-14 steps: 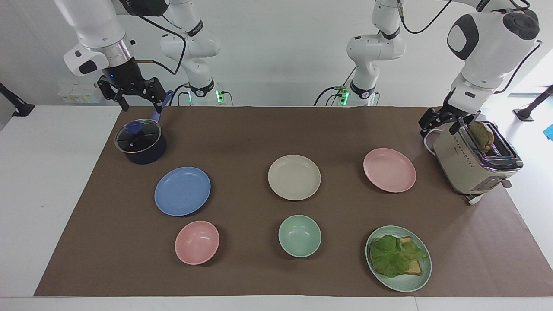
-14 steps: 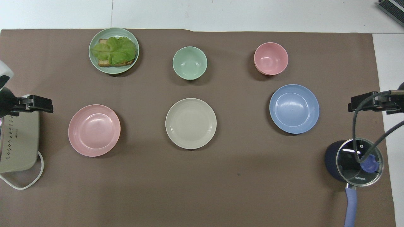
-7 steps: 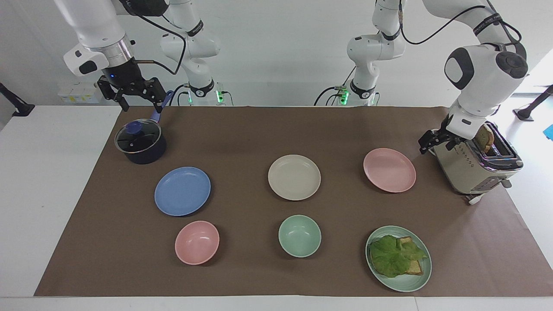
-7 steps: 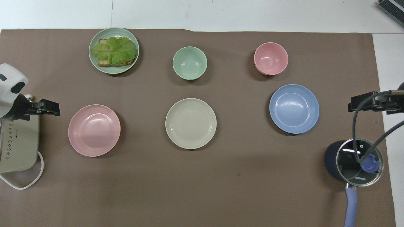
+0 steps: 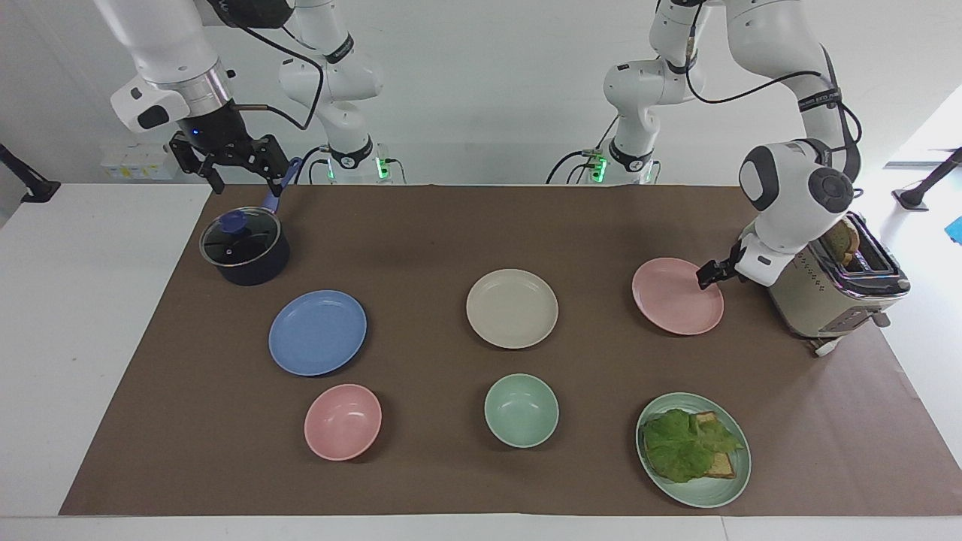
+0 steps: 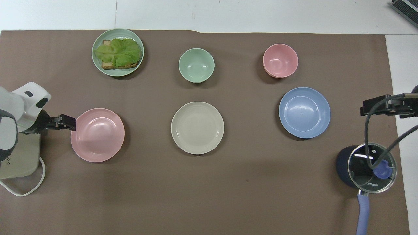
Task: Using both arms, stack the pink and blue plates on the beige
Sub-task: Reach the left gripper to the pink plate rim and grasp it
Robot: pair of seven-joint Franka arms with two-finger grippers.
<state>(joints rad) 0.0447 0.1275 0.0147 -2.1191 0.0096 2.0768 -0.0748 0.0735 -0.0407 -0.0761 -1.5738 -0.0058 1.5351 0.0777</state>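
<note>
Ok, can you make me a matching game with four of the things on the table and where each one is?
Things:
1. pink plate
2. blue plate
3. cream plate
4. lettuce toast

Places:
A. on the green plate
B. between the two other plain plates, in the middle of the table
C. beside the toaster, with the left hand at its rim
D. beside the pot, toward the right arm's end of the table

Pairs: 1-C, 2-D, 3-B, 4-A
</note>
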